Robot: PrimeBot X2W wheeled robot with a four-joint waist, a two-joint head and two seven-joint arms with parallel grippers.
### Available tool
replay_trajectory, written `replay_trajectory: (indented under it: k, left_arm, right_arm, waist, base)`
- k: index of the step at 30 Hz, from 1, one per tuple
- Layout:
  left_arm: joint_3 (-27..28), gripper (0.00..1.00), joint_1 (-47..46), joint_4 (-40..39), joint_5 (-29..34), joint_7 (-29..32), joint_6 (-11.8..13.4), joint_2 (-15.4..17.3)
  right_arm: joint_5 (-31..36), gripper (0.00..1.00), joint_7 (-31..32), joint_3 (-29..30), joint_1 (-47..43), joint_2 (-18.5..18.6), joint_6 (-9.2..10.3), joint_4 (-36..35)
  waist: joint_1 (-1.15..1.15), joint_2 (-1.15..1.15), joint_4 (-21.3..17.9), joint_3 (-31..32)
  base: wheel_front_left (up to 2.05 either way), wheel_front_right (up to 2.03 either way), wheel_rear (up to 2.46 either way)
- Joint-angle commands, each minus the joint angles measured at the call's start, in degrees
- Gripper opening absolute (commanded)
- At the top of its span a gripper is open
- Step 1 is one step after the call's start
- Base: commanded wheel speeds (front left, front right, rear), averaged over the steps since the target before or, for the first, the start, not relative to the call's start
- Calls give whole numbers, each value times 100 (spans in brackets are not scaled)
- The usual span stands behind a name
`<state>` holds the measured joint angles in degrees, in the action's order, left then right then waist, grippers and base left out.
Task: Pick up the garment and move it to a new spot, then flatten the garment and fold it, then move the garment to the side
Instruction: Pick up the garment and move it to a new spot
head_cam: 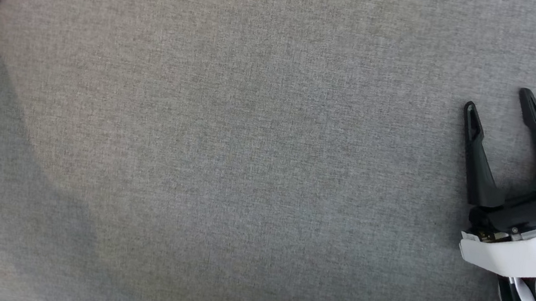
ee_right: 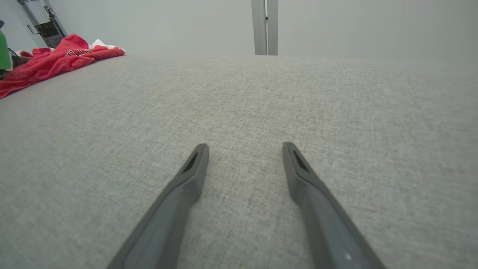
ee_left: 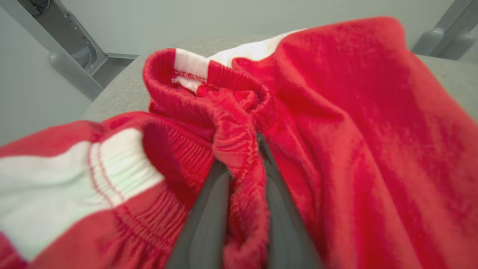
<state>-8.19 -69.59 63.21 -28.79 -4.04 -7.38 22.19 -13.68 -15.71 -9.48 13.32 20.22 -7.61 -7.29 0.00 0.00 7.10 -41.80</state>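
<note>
Now clamping waistband fold of red garment (ee_left: 354, 130) w/ left gripper (ee_left: 242, 157) at table (head_cam: 244, 168) far-left edge, ready to lift — right gripper (head_cam: 498, 102) spread wide, empty, parked clear at R.

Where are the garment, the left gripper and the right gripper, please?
garment (ee_left: 354, 130), left wrist view, red body cloth.
left gripper (ee_left: 242, 153), left wrist view, between fingertips.
right gripper (head_cam: 498, 100), head view, between fingertips.
</note>
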Motion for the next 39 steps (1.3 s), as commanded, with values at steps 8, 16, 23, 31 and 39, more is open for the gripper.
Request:
replay_trajectory:
  k: [8, 16, 23, 31, 39]
  left_arm:
    - [-1036, 0, 699, -819, -421, -935, -16, 621]
    - [-1873, 0, 1321, -1987, -462, -1093, -7, 1054]
    - [-2124, 0, 1837, -3268, -306, -973, 91, 1177]
    - [-2537, 0, 2354, -5188, -142, -341, 361, 1168]
    - [-3215, 0, 2894, -6030, 155, -51, 468, 960]
  right_arm:
    - [-163, 100, 62, -164, -109, -407, 17, 457]
    - [-245, 100, 57, -229, -358, -754, 17, 617]
    - [-300, 100, 56, -217, -597, -989, 17, 690]
    - [-320, 100, 56, -90, -875, -1064, 17, 673]
    - [-326, 100, 56, -51, -948, -1093, 17, 612]
  waist:
    - [0, 0, -355, 1222]
    - [0, 0, -788, 2283]
    - [0, 0, -1332, 2924]
    - [0, 0, -1782, 3260]
    - [0, 0, -2085, 3294]
  base:
    - [0, 0, 0]
    - [0, 0, 0]
    - [0, 0, 0]
    - [0, 0, 0]
    - [0, 0, 0]
